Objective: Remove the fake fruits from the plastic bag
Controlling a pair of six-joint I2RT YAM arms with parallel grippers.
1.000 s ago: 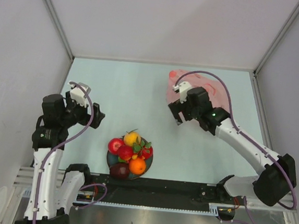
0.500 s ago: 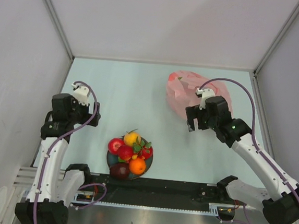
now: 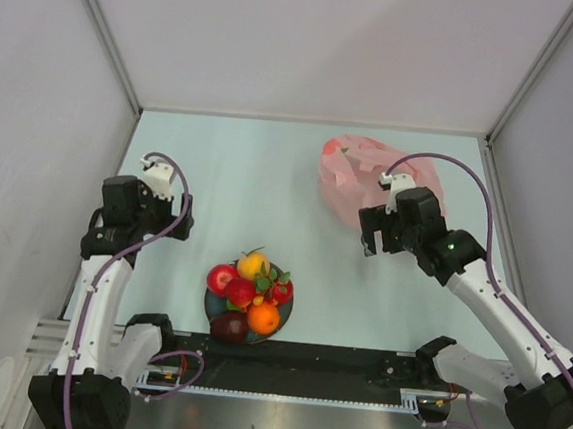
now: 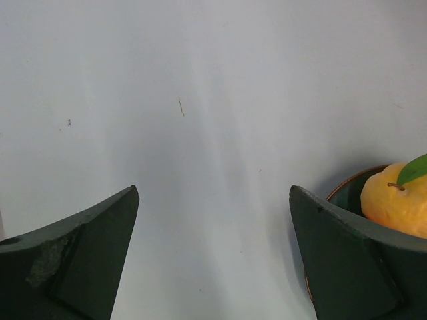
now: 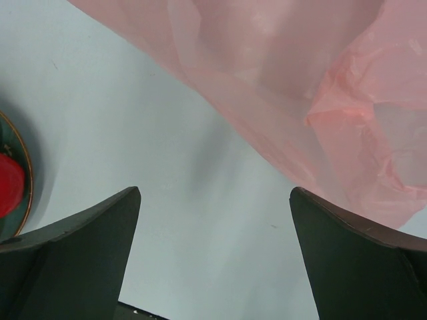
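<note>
Grey walls (image 3: 35, 102) boxed in a pale desk (image 3: 259, 182), where the dark plate (image 3: 290, 305) at 6 o'clock carried a heap of at least 6 fake fruits (image 3: 241, 292), among them a yellow piece (image 3: 253, 265), an orange piece (image 3: 263, 318) and a maroon piece (image 3: 229, 326). The plastic bag (image 3: 345, 179) lay slack and crumpled at 1 o'clock; whether any fruit remained inside could not be told, since its red marks might be print. The left gripper (image 4: 213, 193) hung at 10 o'clock from the plate, jaws wide apart and empty. The right gripper (image 5: 213, 193) hovered at the bag's 6 o'clock edge, equally spread and empty. Unloading looked finished or nearly so. For a sound check, the right gripper should pinch only film at that near edge and lift slowly, with the left gripper kept off the heap so nothing rolled.
</note>
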